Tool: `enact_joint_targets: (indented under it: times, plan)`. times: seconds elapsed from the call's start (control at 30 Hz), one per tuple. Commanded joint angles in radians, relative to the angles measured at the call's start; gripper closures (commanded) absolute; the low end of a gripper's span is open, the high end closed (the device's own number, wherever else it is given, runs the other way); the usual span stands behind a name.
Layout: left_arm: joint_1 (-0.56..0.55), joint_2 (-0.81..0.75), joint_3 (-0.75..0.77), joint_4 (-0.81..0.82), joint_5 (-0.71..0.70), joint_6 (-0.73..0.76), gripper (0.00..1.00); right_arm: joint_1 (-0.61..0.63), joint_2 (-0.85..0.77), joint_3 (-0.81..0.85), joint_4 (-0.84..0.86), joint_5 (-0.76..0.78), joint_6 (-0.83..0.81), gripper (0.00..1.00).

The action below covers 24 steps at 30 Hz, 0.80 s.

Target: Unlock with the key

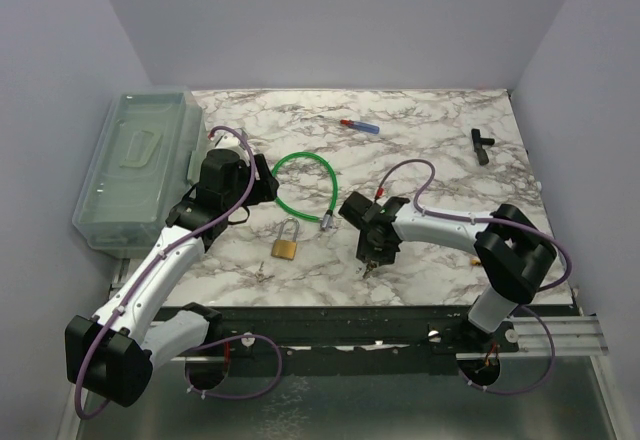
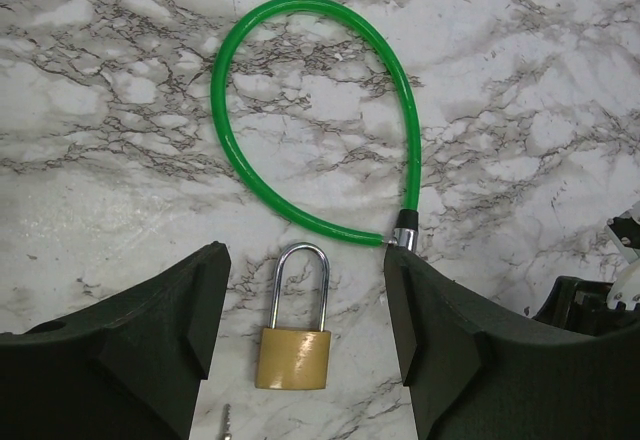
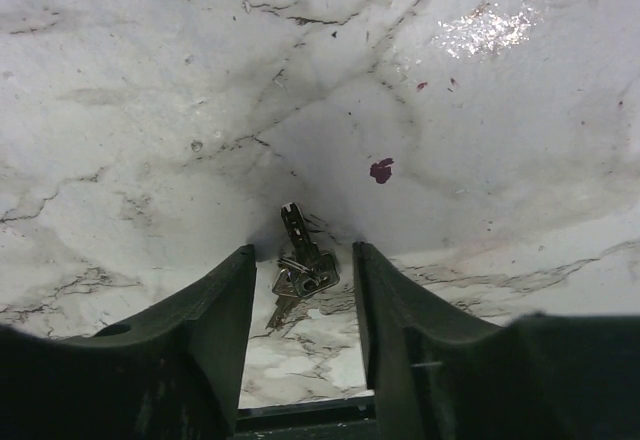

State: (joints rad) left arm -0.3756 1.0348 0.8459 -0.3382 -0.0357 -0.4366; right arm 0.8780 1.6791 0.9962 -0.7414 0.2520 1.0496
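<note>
A brass padlock (image 1: 285, 248) with a silver shackle lies flat on the marble table (image 1: 440, 125). In the left wrist view the padlock (image 2: 293, 355) sits between and below my left gripper's (image 2: 305, 260) open fingers (image 2: 170, 330), untouched. From above, the left gripper (image 1: 266, 182) hovers just behind the padlock. A bunch of keys (image 3: 303, 272) on a ring lies on the table between the fingers of my right gripper (image 3: 303, 250). The jaws stand narrowly apart, a small gap on each side of the keys. From above, the right gripper (image 1: 372, 262) points down at the keys (image 1: 370, 270).
A green cable lock (image 1: 326, 221) loops behind the padlock. A single small key (image 1: 262, 272) lies by the front edge, its tip (image 2: 226, 423) showing. A clear plastic box (image 1: 135, 165) stands at the left. A blue-red stick (image 1: 360, 126) and a black part (image 1: 482, 144) lie far back.
</note>
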Motion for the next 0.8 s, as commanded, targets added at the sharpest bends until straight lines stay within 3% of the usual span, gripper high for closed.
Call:
enact_joint_targets:
  times: [0.0,0.2,0.6,0.77]
  plan:
    - [-0.004,-0.013,-0.009,0.001,-0.023,0.015,0.31,0.023,0.036,-0.022,-0.006,0.020,0.012,0.59]
    - [-0.005,-0.015,-0.010,0.001,-0.021,0.014,0.32,0.057,0.040,-0.041,0.004,-0.009,0.048,0.63]
    - [-0.005,-0.015,-0.013,0.001,-0.022,0.015,0.33,0.072,0.016,-0.081,0.023,0.012,0.081,0.99]
    - [-0.007,-0.014,-0.013,0.011,0.058,0.013,0.33,0.072,-0.044,-0.095,0.044,0.016,0.103,1.00]
